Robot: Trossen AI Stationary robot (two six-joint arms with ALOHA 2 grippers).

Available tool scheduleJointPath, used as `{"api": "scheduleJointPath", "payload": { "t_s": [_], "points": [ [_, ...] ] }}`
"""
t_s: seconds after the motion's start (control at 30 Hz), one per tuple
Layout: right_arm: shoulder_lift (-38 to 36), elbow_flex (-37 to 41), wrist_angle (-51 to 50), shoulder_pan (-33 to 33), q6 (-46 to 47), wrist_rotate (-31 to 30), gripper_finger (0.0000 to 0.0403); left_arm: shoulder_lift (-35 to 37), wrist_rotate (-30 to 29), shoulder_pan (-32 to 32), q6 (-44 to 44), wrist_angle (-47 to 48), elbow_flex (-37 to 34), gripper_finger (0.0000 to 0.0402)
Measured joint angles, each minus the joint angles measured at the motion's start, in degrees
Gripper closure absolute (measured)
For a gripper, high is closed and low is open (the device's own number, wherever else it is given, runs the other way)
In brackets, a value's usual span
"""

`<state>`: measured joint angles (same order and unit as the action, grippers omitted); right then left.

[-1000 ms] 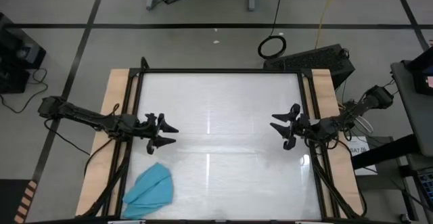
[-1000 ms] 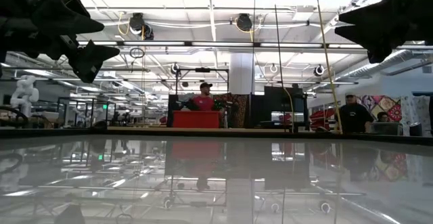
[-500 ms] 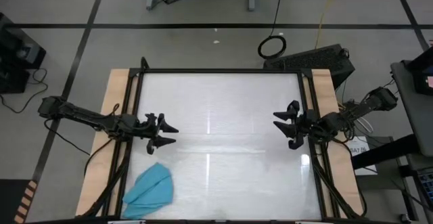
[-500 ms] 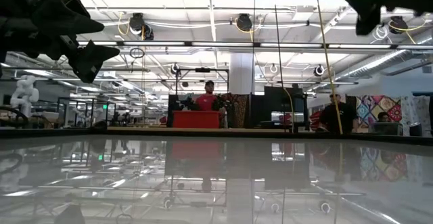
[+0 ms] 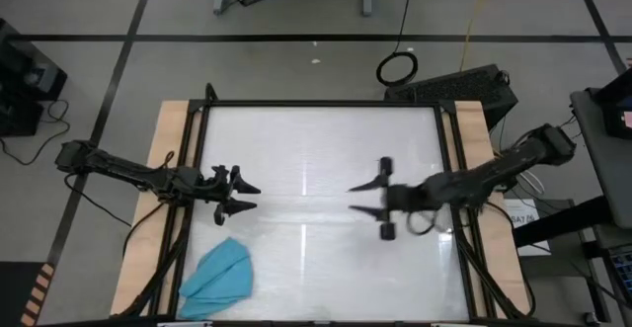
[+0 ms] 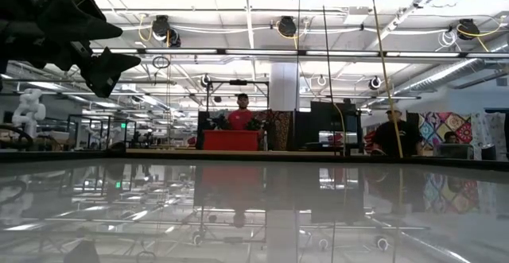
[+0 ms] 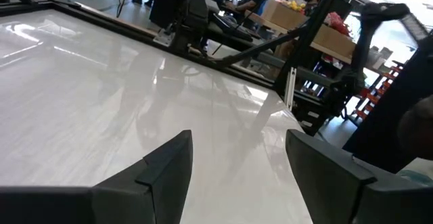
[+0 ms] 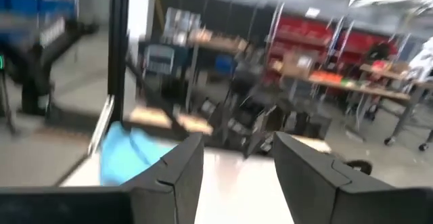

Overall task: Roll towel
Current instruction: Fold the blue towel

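Note:
The towel [image 5: 219, 276] is a turquoise-blue cloth lying crumpled and flat on the white table, near its front-left corner. It also shows as a blue patch [image 8: 125, 158] in the right wrist view. My left gripper [image 5: 257, 198] hovers open over the table's left part, just beyond the towel, and shows at the upper left of the low view [image 6: 107, 60]. My right gripper [image 5: 352, 199] is open above the table's middle, pointing toward the left edge. Nothing is between its fingers. It is out of the low view.
A black frame [image 5: 326, 104] and wooden side boards [image 5: 168, 129] border the glossy table. A cable coil [image 5: 397, 68] lies on the floor behind it. People stand in the room beyond the far edge [image 6: 241, 112].
My right gripper has swung from the table's right edge toward its middle, rising out of the low view and rolling a little. Its fingers stay apart. The towel lies as before.

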<state>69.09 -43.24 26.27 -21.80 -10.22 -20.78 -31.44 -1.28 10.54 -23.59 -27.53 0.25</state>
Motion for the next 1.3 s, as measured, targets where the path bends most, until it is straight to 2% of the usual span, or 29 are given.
{"api": "scheduleJointPath", "payload": {
  "t_s": [0.17, 0.27, 0.5, 0.67, 1.0, 1.17, 1.3],
  "points": [
    [11.99, -10.72, -9.42, -0.02, -1.46, 0.26, 0.0231, 0.00, -0.01, -0.01, 0.02, 0.00, 0.00, 0.0160],
    [18.33, -15.32, -11.71, -0.02, -2.10, 0.96, 0.0213, 0.00, -0.02, 0.00, 0.00, 0.00, 0.02, 0.0160],
    [30.13, -23.17, -10.95, 0.29, -2.83, 7.73, 0.0139, 0.00, -0.02, 0.00, 0.00, 0.00, 0.00, 0.0160],
    [37.39, -27.74, -8.67, 1.32, -3.05, 9.01, 0.0112, 0.00, -0.02, 0.00, 0.00, 0.00, 0.00, 0.0160],
    [50.22, -37.59, -6.73, 2.75, -4.20, 9.33, 0.0128, 0.00, 0.00, 0.00, 0.00, 0.01, 0.01, 0.0160],
    [55.91, -42.86, -6.75, 3.45, -4.11, 13.86, 0.0143, -0.04, -0.02, -0.01, 0.02, 0.05, 0.01, 0.0160],
    [59.36, -46.37, -6.74, 4.02, -4.02, 15.22, 0.0154, -0.04, -0.02, 0.00, 0.01, 0.16, 0.00, 0.0160]
  ]
}}
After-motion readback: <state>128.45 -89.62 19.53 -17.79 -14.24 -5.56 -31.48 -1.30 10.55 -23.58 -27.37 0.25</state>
